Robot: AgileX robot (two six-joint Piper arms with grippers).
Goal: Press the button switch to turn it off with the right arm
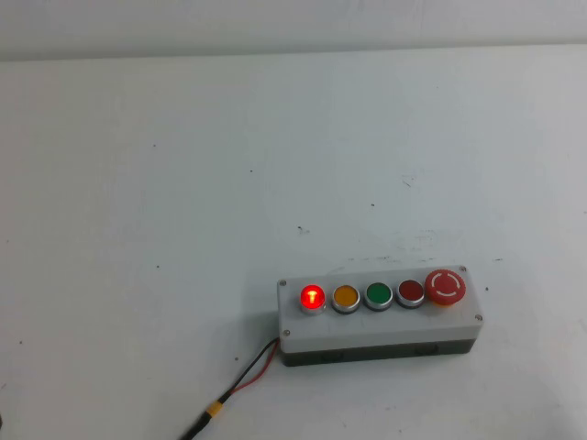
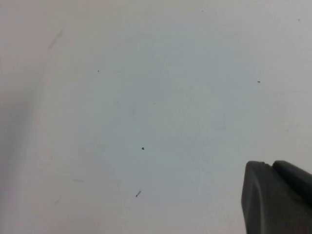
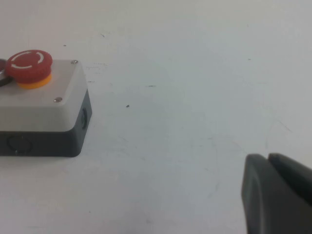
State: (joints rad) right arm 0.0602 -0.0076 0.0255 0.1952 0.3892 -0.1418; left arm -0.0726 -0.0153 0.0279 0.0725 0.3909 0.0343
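The button switch (image 1: 312, 297) glows bright red at the left end of a white five-button box (image 1: 381, 325), next to the orange button (image 1: 345, 297). Neither arm shows in the high view. My right gripper (image 3: 267, 157) is shut and empty, low over the bare table off the box's right end. In the right wrist view only the box's end (image 3: 44, 105) with the big red stop button (image 3: 28, 66) shows; the button switch is out of that view. My left gripper (image 2: 270, 165) is shut and empty over bare table.
Green (image 1: 378, 295) and dark red (image 1: 410, 292) buttons and the mushroom stop button (image 1: 445, 287) follow along the box. A red-and-black cable (image 1: 240, 385) runs from the box's left end to the front edge. The white table (image 1: 183, 183) surrounds it.
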